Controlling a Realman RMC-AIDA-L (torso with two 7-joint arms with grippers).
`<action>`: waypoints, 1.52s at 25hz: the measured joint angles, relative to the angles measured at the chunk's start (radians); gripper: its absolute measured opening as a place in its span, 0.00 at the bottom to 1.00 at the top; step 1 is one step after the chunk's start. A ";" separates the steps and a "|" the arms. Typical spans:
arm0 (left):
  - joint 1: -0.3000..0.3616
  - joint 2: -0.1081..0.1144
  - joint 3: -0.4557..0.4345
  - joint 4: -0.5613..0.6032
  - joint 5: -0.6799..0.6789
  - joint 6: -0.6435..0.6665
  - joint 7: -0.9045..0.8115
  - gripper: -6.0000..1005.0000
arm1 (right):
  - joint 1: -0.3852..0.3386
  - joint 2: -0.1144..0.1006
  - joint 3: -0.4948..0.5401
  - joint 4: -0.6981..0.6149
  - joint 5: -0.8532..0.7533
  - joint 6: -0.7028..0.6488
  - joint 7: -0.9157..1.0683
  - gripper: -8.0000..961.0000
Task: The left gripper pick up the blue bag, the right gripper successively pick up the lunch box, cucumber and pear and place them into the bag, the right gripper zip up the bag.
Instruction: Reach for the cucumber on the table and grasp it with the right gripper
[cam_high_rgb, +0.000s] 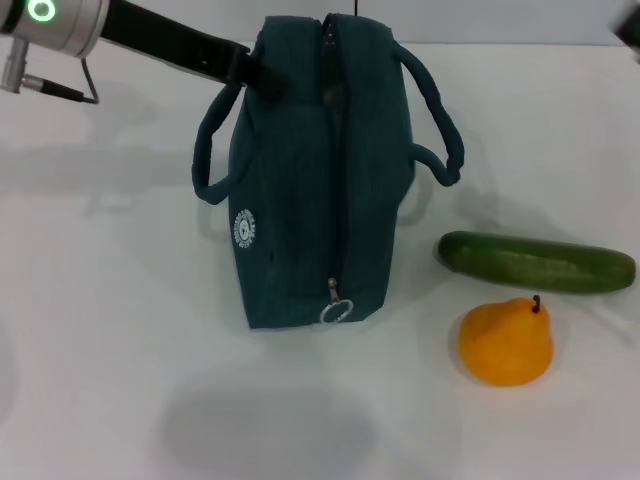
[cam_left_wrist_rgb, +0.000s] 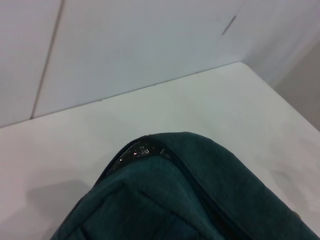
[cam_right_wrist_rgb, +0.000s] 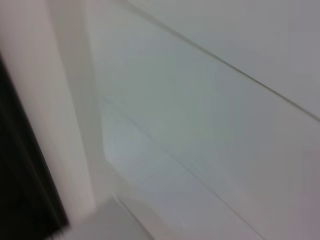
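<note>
Up top, left pincer (cam_high_rgb: 258, 75) meets blue bag (cam_high_rgb: 320, 180) far-left edge; finger state unclear

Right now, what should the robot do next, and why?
Probably reach the right gripper, barely in the head view, toward the cucumber. The left gripper is at the blue bag, no lunch box shows, and cucumber and pear lie on the table.

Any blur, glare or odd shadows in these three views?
Head view: sharp; soft round shadow on the table in front of the blue bag, fainter ones beside the cucumber and pear. Left wrist view: the bag fills the foreground, with a small specular glint at its zipper end. Right wrist view: smeared, only pale surfaces and a dark edge.
</note>
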 joint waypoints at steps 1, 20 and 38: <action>0.006 0.000 0.000 0.000 0.000 -0.005 0.002 0.06 | -0.022 -0.005 -0.020 -0.037 -0.002 -0.015 -0.016 0.37; 0.037 -0.016 -0.001 -0.014 -0.038 -0.054 0.020 0.06 | -0.155 -0.065 -0.401 -0.718 -0.106 0.088 -0.013 0.63; 0.063 -0.024 -0.001 -0.038 -0.114 -0.073 0.025 0.06 | 0.062 0.001 -0.815 -0.897 -0.445 0.321 0.142 0.92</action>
